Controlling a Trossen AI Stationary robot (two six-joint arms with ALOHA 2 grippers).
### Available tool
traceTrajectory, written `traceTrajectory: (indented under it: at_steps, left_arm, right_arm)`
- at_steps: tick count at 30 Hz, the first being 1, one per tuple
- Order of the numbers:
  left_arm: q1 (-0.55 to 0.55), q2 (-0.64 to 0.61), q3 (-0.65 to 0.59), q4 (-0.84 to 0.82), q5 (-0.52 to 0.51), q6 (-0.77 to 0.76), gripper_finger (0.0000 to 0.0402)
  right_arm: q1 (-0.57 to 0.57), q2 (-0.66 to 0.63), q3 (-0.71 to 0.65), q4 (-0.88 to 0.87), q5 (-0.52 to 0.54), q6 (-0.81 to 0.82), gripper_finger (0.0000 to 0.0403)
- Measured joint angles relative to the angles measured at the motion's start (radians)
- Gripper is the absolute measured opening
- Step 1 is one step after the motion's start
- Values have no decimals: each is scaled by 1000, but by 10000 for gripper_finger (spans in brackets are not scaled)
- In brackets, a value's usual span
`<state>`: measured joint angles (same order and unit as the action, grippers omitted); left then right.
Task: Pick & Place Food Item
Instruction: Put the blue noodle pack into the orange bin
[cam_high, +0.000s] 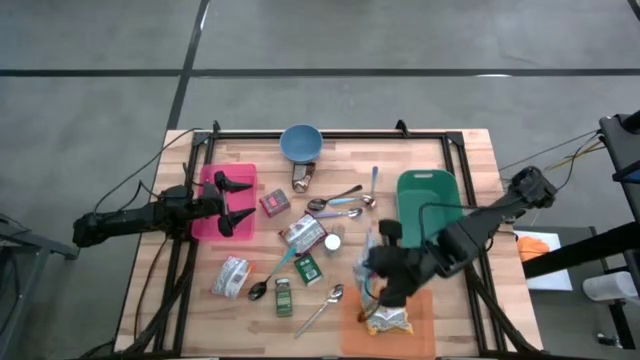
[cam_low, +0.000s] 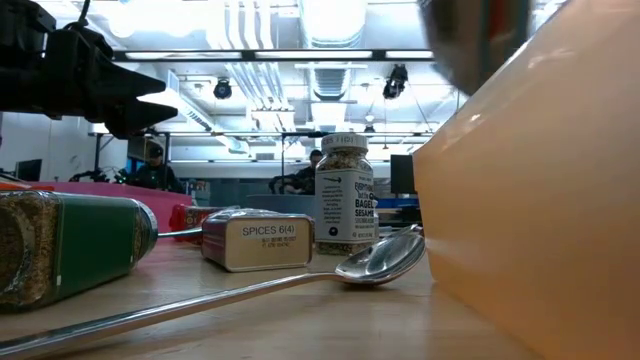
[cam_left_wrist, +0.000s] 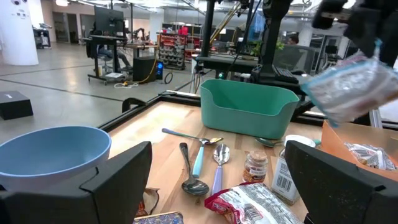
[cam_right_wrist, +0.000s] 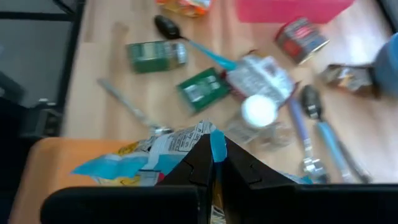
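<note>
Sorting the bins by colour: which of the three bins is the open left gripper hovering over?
The pink bin at the table's left side; the left gripper hangs open above it. The green bin and orange bin sit on the right.

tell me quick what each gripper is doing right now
left gripper: open, empty, over the pink tray.
right gripper: shut on a snack bag above the orange tray.

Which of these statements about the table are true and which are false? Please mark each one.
1. The right gripper is shut on a snack bag. True.
2. The left gripper is shut. False: its fingers stand open, over the pink tray.
3. The blue bowl lies inside the green bin. False: it stands apart, on the table.
4. A second snack bag lies on the orange tray. True.
</note>
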<state>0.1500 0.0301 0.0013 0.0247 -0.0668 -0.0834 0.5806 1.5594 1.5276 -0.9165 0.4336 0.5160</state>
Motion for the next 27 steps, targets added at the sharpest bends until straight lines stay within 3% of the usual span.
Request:
traceTrajectory:
  at_steps: [8,16,27]
  left_arm:
    - [0,0,0,0,0,0,372]
    - [0,0,0,0,0,0,372]
    - [0,0,0,0,0,0,372]
  right_arm:
    - [91,45,0,-58,3,328,10]
    - [197,62,0,-84,-71,642,10]
    - [337,62,-35,-134,-74,955,10]
